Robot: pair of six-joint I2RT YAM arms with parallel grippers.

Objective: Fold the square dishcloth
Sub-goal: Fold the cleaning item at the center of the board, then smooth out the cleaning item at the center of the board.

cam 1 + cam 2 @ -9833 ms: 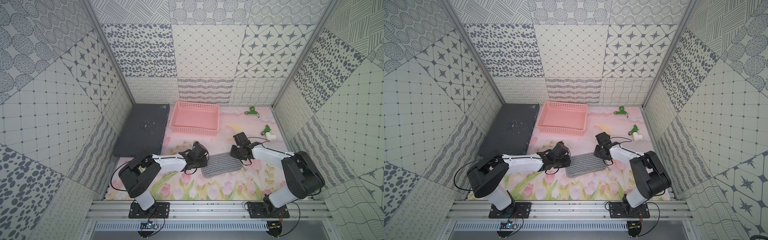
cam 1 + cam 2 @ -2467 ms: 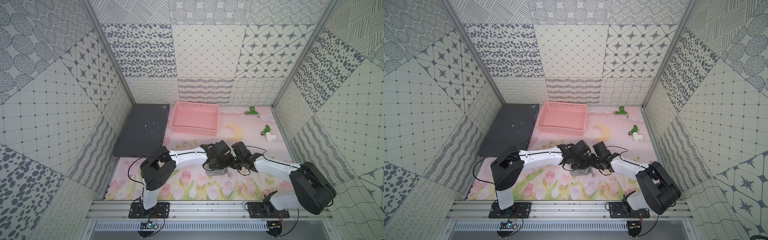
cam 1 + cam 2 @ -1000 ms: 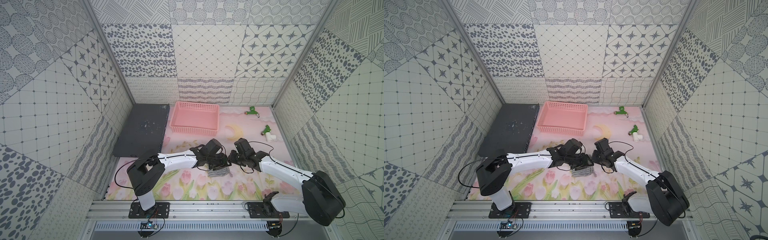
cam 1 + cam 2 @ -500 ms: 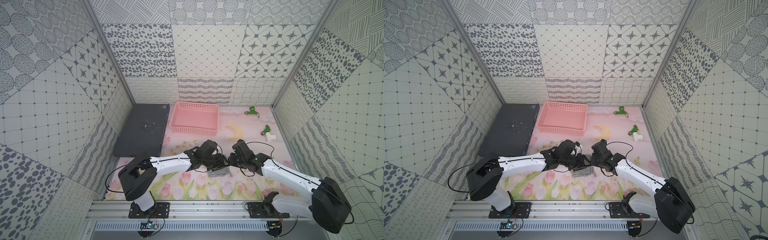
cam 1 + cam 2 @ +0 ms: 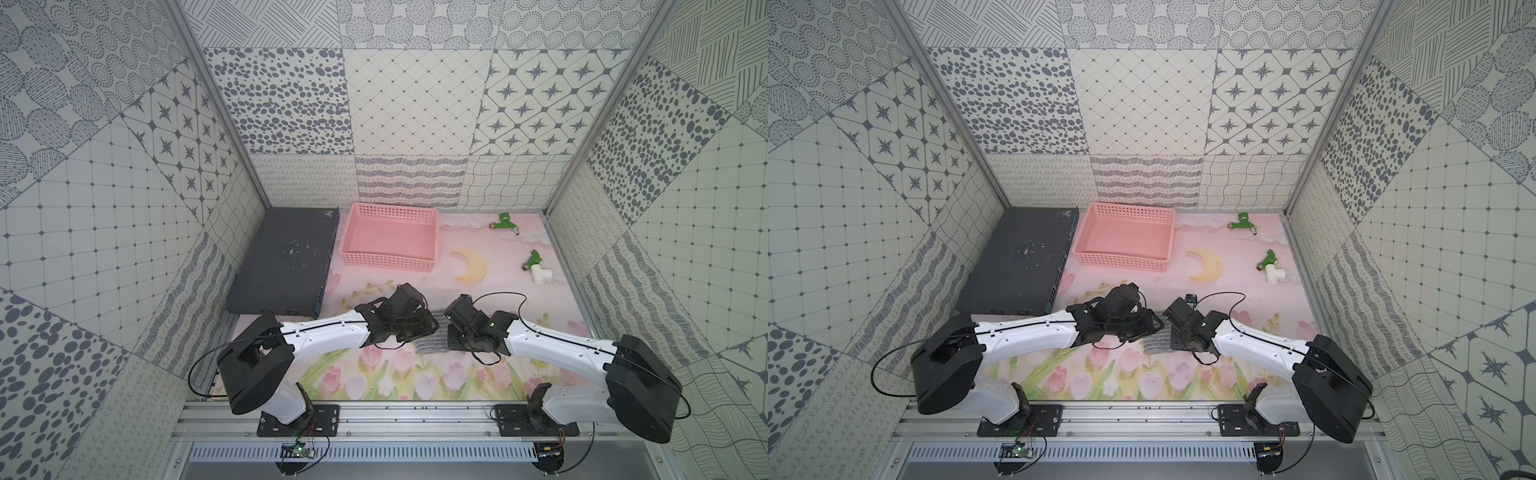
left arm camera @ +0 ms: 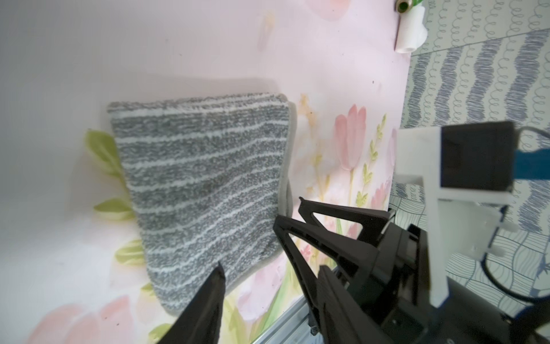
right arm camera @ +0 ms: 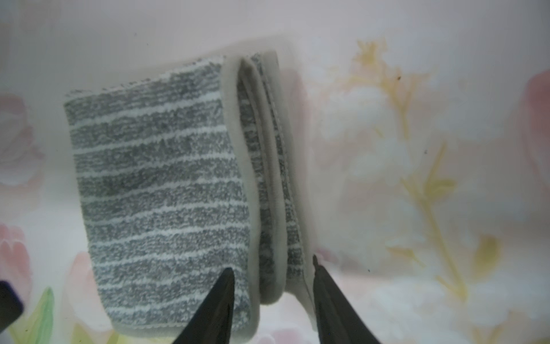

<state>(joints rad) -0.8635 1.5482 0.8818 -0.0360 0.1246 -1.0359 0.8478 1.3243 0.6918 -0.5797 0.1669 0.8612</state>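
The square dishcloth [image 7: 160, 190], grey with thin whitish stripes, lies folded into a small thick rectangle on the flowered mat. In both top views only a strip of the dishcloth [image 5: 434, 344] [image 5: 1158, 344] shows between the two arm heads. My right gripper [image 7: 271, 263] is open, its tips on either side of the stacked hemmed edges without pressing them. My left gripper [image 6: 271, 265] is open at the cloth's near corner, one fingertip [image 6: 219, 268] over the fabric and nothing held. In a top view the left gripper [image 5: 428, 326] and right gripper [image 5: 452, 332] nearly meet above the cloth.
A pink basket [image 5: 390, 243] stands at the back. Left of it lies a dark grey flat box [image 5: 286, 266]. Two green tap fittings [image 5: 505, 222] [image 5: 536, 270] lie at the back right. A yellow moon [image 5: 469, 270] is printed on the mat. A metal rail [image 5: 415, 415] borders the front.
The cloth, a longer strip earlier, now lies as a small folded stack. Over the last second the right jaws have spread apart off its edge. Both arms have clearly shifted.
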